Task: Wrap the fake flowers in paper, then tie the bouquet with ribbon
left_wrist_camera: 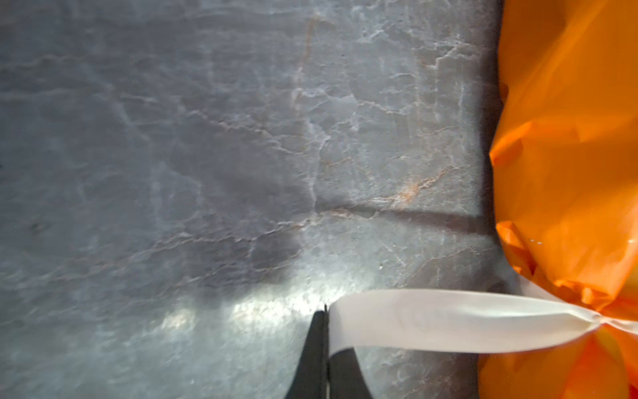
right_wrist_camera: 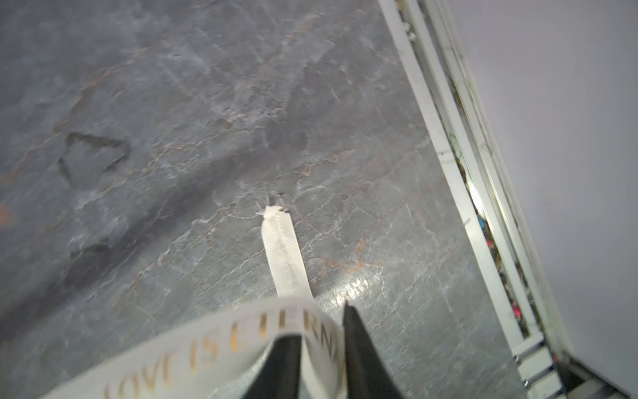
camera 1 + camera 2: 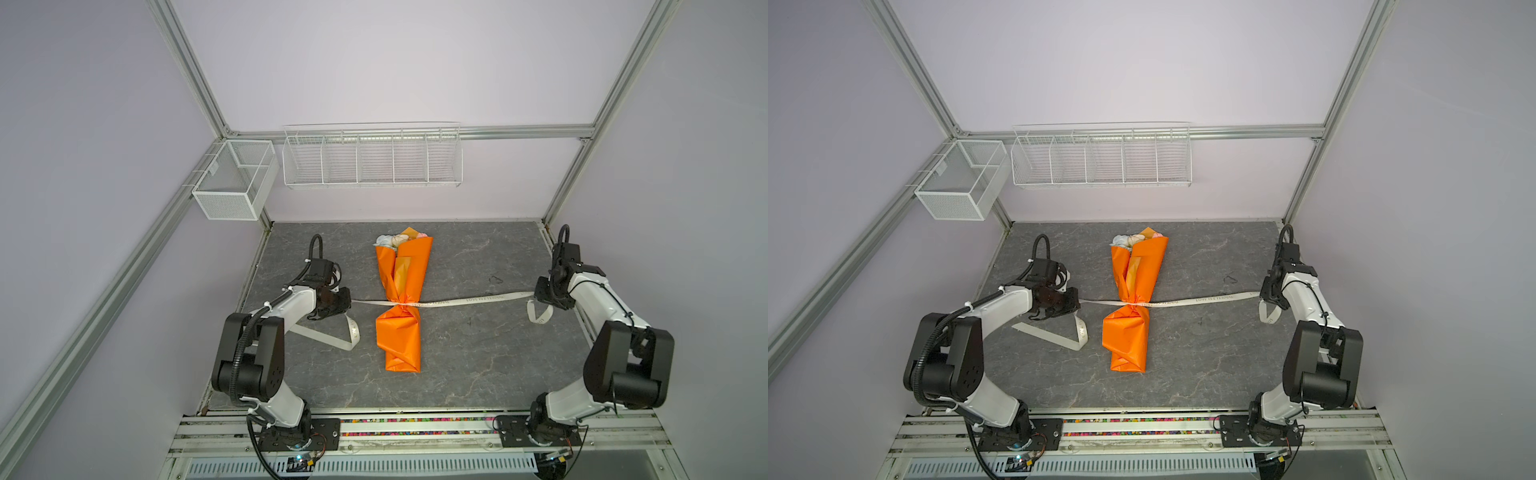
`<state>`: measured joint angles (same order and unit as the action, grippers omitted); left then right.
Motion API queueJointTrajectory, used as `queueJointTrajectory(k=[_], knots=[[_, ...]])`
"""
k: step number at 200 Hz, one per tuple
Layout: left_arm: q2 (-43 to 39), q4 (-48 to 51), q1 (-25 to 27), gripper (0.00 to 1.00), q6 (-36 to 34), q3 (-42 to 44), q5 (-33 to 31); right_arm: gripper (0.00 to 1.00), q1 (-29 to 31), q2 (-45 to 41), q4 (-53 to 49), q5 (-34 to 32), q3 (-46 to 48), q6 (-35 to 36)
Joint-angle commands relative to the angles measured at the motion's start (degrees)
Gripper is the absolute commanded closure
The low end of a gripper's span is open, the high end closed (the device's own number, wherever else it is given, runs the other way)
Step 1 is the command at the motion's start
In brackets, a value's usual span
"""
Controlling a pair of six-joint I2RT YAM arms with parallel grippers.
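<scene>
Both top views, fake flowers (image 3: 392, 240) in orange paper (image 3: 405, 286)

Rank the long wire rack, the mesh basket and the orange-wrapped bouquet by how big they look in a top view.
1. Wire rack, clearly largest.
2 and 3. Bouquet and mesh basket cover similar area, too close to rank; they also sit at different distances from the camera.

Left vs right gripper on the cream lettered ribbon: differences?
Left gripper: black fingers shut, pinching the cream lettered ribbon. Right gripper: fingers apart, ribbon loose between them. Left gripper sits close to the orange-wrapped bouquet of fake flowers; right gripper much farther. Shared: same ribbon.
</scene>
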<state>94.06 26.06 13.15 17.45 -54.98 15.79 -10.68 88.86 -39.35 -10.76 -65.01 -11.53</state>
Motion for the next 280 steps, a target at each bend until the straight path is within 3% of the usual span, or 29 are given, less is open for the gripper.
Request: queueJointTrajectory(k=[1,20,44,64,78,92,99,128,148,177,219,246,280], knots=[[1.74,2.19,3.03,0.98,-2.22,-3.25,2.01,0.57,0.47,-1.50,0.63,12.39,-1.60,1.82],[0.58,2.97,3.38,0.85,-1.34,-3.93,0.43,0.47,0.52,-4.83,-0.48,15.35,-1.92,1.25],[-3.16,3.59,3.38,0.79,-0.41,-3.74,-2.21,0.42,1.59,-8.54,0.00,25.56,-0.57,-0.73],[-5.39,4.92,3.38,0.77,-0.86,-3.98,-3.99,0.41,8.48,-9.21,1.70,32.94,0.79,-3.35],[-5.75,6.95,3.37,0.64,-1.15,-4.84,-4.07,0.40,17.39,-7.59,2.41,32.23,0.17,-5.43],[-7.04,7.97,3.38,0.57,-0.37,-4.43,-6.43,0.39,26.23,-5.71,6.54,30.38,1.09,-11.14],[-8.06,7.78,3.29,0.54,0.13,-3.85,-7.34,0.30,29.81,-4.59,9.17,29.47,1.45,-13.94],[-12.80,6.47,2.76,0.52,3.32,-0.98,-5.51,0.28,41.14,0.91,14.88,26.54,-0.70,-22.02],[-16.06,3.11,2.76,0.52,5.95,2.23,-1.14,0.28,45.72,4.68,15.57,25.12,-2.81,-25.59],[-18.09,1.89,2.75,0.51,7.53,4.24,2.37,0.29,50.16,10.50,12.82,22.23,-5.56,-25.18],[-17.10,1.52,2.74,0.50,10.40,5.61,8.17,0.47,51.64,14.81,9.05,19.65,-5.66,-24.08],[-16.76,3.54,2.91,0.45,9.73,7.71,7.62,0.55,51.29,12.68,5.53,14.30,-4.11,-22.12],[-12.33,3.26,4.71,0.41,9.36,6.68,3.24,0.54,50.97,10.97,6.60,16.17,-3.65,-20.01]])
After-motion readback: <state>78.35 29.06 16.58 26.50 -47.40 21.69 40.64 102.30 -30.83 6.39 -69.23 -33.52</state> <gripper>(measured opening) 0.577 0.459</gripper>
